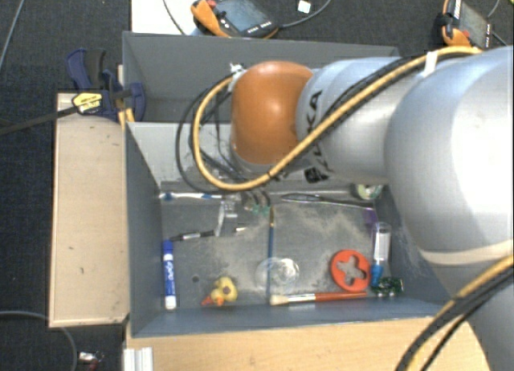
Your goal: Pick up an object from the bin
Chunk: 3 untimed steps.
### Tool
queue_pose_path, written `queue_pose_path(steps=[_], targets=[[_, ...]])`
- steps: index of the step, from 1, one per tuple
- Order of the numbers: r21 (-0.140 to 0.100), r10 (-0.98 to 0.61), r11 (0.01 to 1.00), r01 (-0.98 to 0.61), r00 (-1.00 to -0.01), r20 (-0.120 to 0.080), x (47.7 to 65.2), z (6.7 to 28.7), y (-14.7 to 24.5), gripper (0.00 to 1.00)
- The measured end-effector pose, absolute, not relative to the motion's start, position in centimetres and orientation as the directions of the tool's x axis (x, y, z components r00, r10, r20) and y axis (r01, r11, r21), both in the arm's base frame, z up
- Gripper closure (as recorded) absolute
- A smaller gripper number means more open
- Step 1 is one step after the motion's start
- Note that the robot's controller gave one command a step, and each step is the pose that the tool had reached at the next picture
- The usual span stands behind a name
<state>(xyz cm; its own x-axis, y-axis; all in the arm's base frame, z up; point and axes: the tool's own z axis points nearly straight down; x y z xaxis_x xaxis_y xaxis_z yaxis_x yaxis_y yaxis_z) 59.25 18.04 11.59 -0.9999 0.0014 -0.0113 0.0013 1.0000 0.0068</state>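
My gripper (229, 217) hangs under the orange cover over the back left part of the bin floor. A thin black pen (189, 236) lies just to its left, pointing toward it. Just to its right, a blue-handled stick (269, 247) runs toward the front, ending at a clear round plastic piece (278, 271). A blue and white marker (169, 273) lies along the left wall, and a yellow rubber duck (221, 291) sits at the front. Nothing shows held in the gripper.
At the front right lie an orange disc with a cross cut-out (350, 270), a red-handled paintbrush (317, 298), a purple and clear tube (377, 247) and a dark green piece (389, 286). Metal tongs (321, 198) and a pen (185, 196) lie along the back. The arm covers the bin's back right.
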Motion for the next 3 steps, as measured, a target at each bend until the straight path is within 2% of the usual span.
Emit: queue_pose_path(steps=[1, 2, 3], targets=[[0.003, 0.034, 0.999, 0.034, -0.999, -0.001, 58.6, 10.1, 17.9, 0.00], [0.007, 0.101, 0.995, 0.101, -0.995, -0.007, 57.7, 6.9, 17.8, 0.00], [0.008, 0.201, 0.979, 0.201, -0.979, -0.008, 58.3, 7.1, 18.5, 1.00]])
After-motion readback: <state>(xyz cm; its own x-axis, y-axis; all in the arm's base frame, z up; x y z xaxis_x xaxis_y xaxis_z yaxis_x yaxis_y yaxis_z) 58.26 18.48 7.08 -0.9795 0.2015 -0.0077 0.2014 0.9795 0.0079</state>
